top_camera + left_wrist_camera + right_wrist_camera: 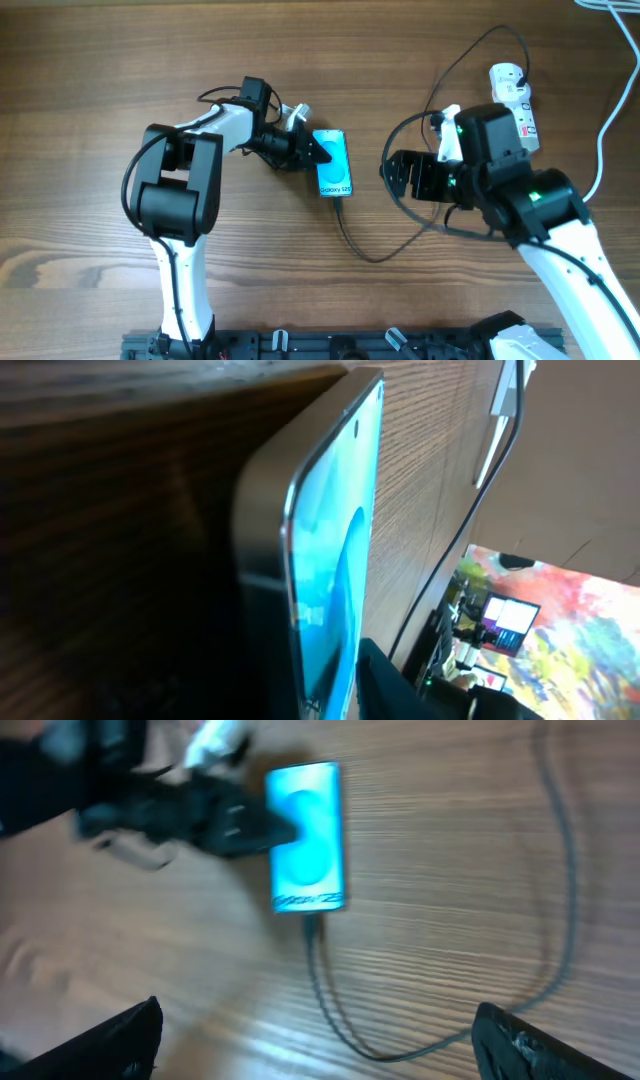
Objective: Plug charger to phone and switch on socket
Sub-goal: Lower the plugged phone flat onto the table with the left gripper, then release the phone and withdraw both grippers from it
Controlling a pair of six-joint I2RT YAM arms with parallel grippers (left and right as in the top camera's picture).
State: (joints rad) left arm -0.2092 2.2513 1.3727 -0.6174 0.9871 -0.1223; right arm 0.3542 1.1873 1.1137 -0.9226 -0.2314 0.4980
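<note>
**Phone steadied, cable in, switch left to do**

The phone (333, 163) lies flat near the middle of the desk (90, 60), screen up. The left end effector (308, 148) meets it at its 9 o'clock edge, and its dark fingertips overlap that side. This looks like a brace so the phone cannot slide while the plug goes in. I cannot tell whether the fingers are clamped on the edge or only pressing against it.

The charger (360, 250) meets the phone's 6 o'clock end and appears to be seated there. From there it loops round toward 3 o'clock and climbs to the socket (513, 95) at about 2 o'clock.

The right end effector (390, 177) hangs at the phone's 3 o'clock, near it but apart. Its fingers are spread wide and it holds nothing. With nothing in its grip, it seems free to go for the switch, which sits on its own side of the desk.
</note>
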